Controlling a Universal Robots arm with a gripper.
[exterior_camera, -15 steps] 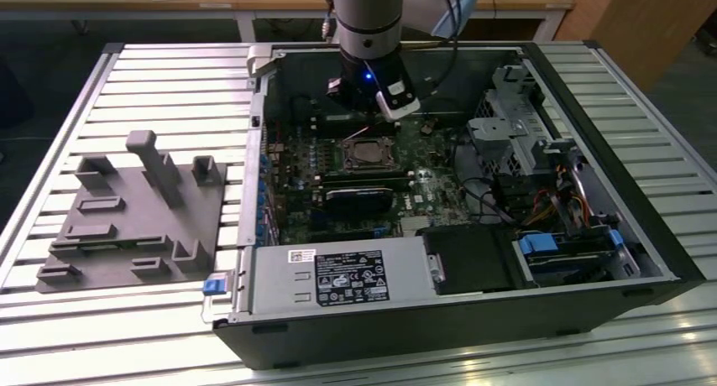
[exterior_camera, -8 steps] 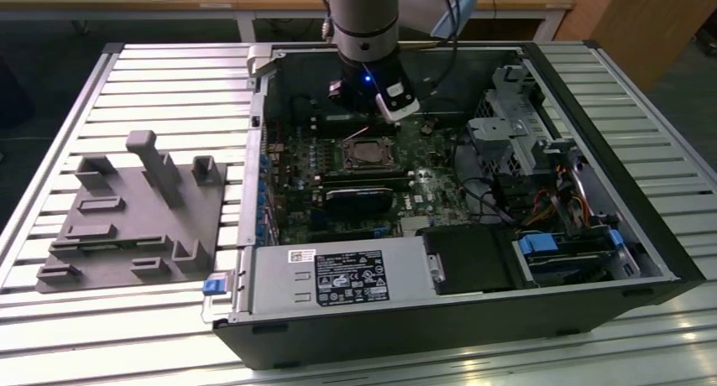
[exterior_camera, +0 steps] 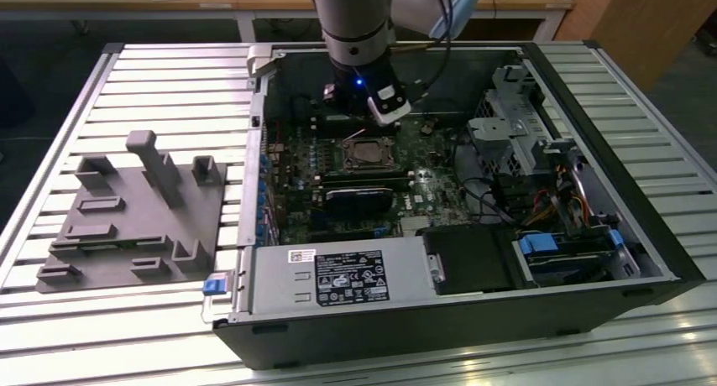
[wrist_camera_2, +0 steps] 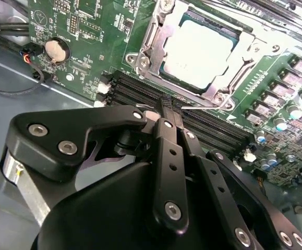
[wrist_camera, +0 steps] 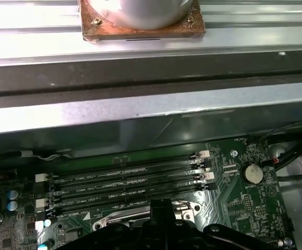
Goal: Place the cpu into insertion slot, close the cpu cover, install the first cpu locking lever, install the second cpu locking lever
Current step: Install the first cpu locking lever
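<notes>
Pointing down beside cpu, jaws (pinched)

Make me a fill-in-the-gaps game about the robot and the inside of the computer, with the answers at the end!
1. The pale silvery ___ shows through the square window of the cpu cover.
2. The circuit board around it is coloured ___.
3. The fingers of the hand are ___, not open.
4. The hand's tip is over the long memory slots, which are coloured ___.

Missing words: cpu, green, shut, black.
</notes>
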